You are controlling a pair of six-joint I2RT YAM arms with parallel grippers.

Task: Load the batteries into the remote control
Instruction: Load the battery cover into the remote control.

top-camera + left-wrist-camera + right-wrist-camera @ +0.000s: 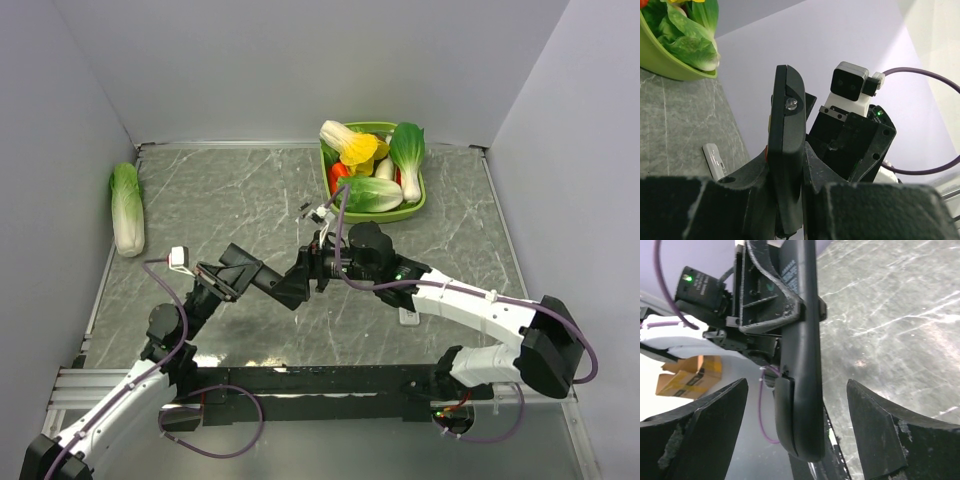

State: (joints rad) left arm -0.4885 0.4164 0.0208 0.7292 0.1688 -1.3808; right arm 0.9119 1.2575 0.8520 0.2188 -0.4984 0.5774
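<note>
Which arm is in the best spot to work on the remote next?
Right. The right pincer, open, straddles the remote; the left pincer is busy, shut on it.

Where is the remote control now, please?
Top view: the remote control is raised mid-table, clamped in the left gripper, between the right gripper's open jaws.

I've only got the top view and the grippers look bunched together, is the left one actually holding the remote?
Observer: Yes. The left wrist view shows the remote edge-on, clamped in the left gripper.
Operator: And the right one?
Observer: The right gripper is open; its fingers stand either side of the remote's end, with a gap on each side.
Operator: Anything lying near them?
Observer: A white remote lies flat on the table, seen past the left gripper.
</note>
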